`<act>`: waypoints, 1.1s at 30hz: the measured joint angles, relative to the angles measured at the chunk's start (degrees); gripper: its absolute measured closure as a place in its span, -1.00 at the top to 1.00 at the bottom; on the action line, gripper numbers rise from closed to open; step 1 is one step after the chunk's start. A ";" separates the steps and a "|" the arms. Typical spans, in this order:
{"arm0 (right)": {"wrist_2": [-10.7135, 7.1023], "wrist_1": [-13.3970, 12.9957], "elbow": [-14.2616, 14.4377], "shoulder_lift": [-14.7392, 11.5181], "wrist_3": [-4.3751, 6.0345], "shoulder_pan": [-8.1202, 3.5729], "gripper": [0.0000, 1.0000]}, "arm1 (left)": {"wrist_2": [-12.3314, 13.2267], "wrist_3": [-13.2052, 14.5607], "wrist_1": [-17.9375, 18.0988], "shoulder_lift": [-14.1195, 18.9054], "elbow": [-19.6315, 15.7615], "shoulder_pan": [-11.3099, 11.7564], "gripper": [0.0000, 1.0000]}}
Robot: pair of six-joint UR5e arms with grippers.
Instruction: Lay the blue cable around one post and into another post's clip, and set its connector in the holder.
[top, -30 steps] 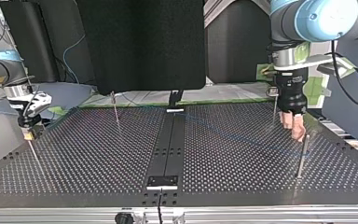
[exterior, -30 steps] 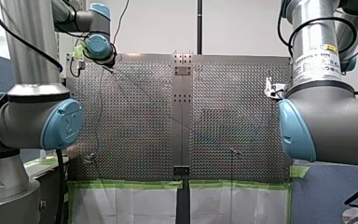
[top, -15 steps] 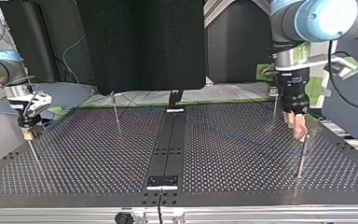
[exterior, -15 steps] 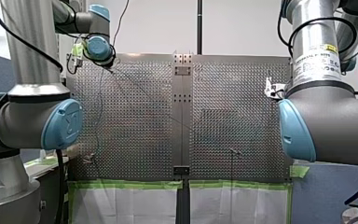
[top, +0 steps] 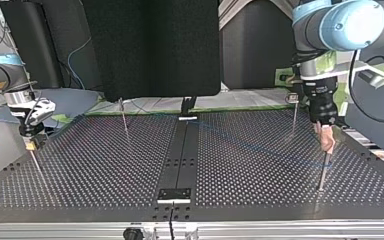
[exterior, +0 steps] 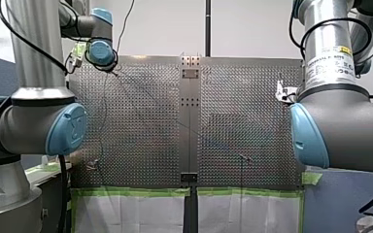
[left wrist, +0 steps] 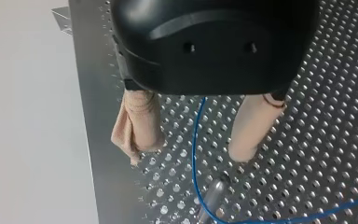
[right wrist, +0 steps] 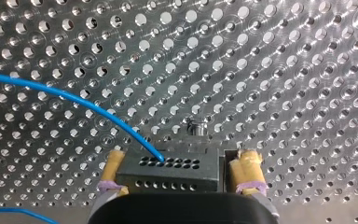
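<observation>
Two beige-padded fingers [left wrist: 140, 126] of my left gripper [top: 327, 146], apart astride the thin blue cable [left wrist: 194, 140], have shifted above the slim metal post [top: 323, 170] at six o'clock, while my right gripper [right wrist: 179, 161] stays clamped on the black perforated connector [right wrist: 168, 175].

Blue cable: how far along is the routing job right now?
Done: my right tool is shut on the black connector, so it is picked up. In hand: my left tool is open, the blue cable running between its fingers and bending past a post. Left: the clip and the holder; no view shows the cable clipped, and no holder shows around the connector.
</observation>
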 joint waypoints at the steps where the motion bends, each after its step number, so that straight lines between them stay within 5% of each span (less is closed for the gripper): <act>1: 0.00 0.00 0.00 0.00 0.00 0.00 1.00 | 0.00 0.58 0.01 0.00 0.00 0.21 1.00; 13: 0.00 0.00 0.00 0.00 0.00 0.00 1.00 | 0.06 5.63 0.11 0.14 0.00 1.86 1.00; 33: 0.00 0.00 0.00 0.00 0.00 0.00 1.00 | 0.09 6.19 0.11 0.50 0.00 2.26 1.00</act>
